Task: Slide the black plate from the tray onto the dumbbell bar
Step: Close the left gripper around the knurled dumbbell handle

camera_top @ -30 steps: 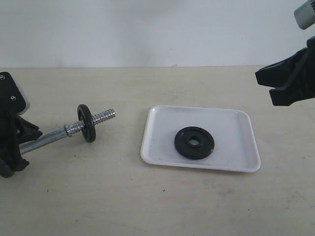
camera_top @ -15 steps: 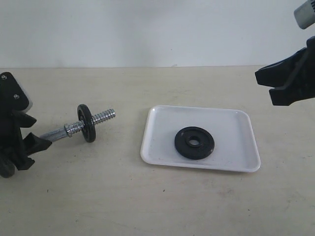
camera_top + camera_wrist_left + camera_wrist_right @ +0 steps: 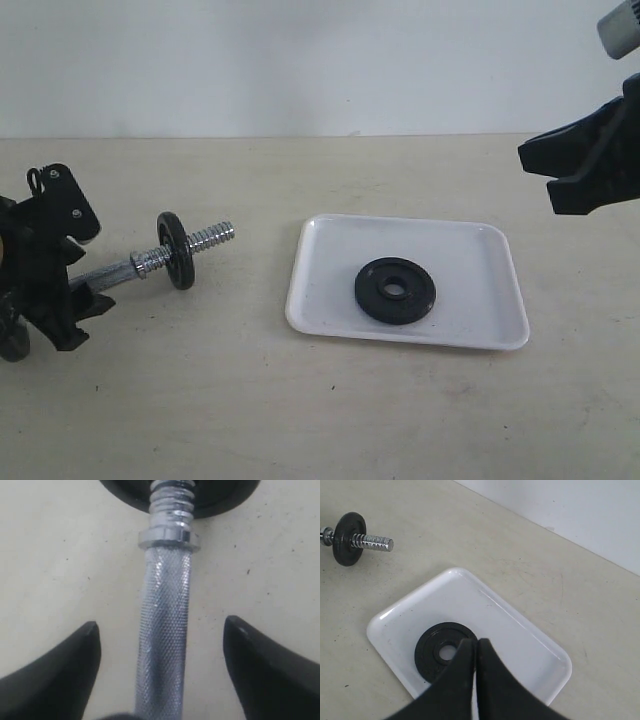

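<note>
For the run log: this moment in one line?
left gripper: open, astride dumbbell bar | right gripper: shut, aloft | black plate: in tray

We find the plate (image 3: 395, 291) lying flat mid-tray (image 3: 470, 245), its top and centre hole uncovered and open from above. Bare tray floor rings it on every side, and only the low rim stands between it and the table (image 3: 300, 400). The bar (image 3: 110, 273) points its threaded end (image 3: 212, 238) toward the tray, bare beyond the disc (image 3: 176, 250), with open table between them. The left gripper (image 3: 160, 622) straddles the knurled shaft, jaws wide with a gap on either side, and blocks that end of the bar. The right gripper (image 3: 475, 642) hangs high at the right with its jaws pressed together, above the tray.
</note>
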